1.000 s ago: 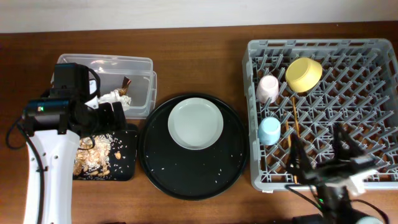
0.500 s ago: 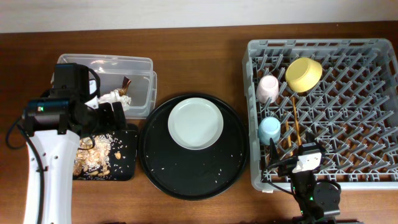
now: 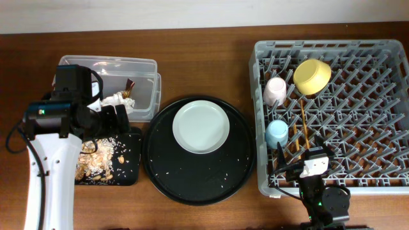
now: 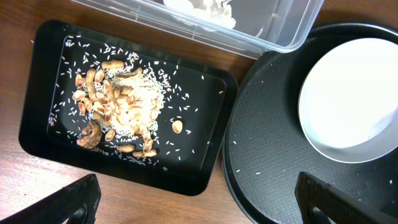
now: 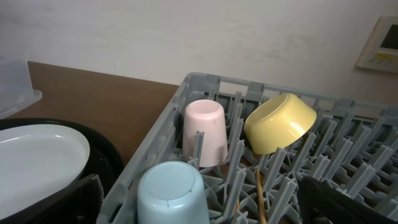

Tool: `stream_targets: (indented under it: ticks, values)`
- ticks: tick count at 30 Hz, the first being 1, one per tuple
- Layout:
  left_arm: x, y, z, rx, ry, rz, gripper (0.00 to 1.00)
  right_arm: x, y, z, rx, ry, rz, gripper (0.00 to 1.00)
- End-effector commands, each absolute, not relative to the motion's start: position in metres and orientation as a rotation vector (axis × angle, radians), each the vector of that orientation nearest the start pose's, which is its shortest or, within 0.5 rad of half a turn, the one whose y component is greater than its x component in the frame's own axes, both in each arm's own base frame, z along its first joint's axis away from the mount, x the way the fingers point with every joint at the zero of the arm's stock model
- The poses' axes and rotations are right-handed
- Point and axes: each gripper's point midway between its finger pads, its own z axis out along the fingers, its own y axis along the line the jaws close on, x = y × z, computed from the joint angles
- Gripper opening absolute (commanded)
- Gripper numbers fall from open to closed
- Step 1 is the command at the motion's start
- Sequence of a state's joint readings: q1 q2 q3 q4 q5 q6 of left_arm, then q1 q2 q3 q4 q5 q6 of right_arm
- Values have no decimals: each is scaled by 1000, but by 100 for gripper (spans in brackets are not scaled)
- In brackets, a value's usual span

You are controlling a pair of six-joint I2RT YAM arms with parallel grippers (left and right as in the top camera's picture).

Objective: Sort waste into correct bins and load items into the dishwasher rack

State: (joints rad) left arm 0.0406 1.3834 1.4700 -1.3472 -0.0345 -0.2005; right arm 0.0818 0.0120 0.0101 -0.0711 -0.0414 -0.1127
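Jaws of both grippers stood apart and empty: left gripper [image 4: 208,202] above the shallow black tray [image 4: 37,134] of food scraps [image 4: 121,109], right gripper [image 5: 202,202] at the near edge of the dishwasher rack [image 3: 383,96]. Plate [image 3: 200,126] lay flat on the round black tray [image 3: 192,182], between the arms: right of the left jaws, left of the right ones. Round, so no long axis. Left gripper looked slightly nearer; right one sat by the rack.

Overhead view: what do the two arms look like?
The left arm is a long white link topped by black boxy joint housings, with a small green light and a thin black cable looping beside it. The right arm is black with a white block near its wrist.
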Motion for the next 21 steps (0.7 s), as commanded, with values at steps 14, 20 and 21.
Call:
stream_targets:
  ticks: [14,20,21]
  values:
    - [313,15,233,-319,2685,-32,99,244,35,158,-230,1624,43,98]
    - [316,12,234,-312,2673,-56,99,220,57,249,-241,1511,249,98]
    - [316,12,234,-313,2673,-56,99,215,57,289,-241,1532,251,98]
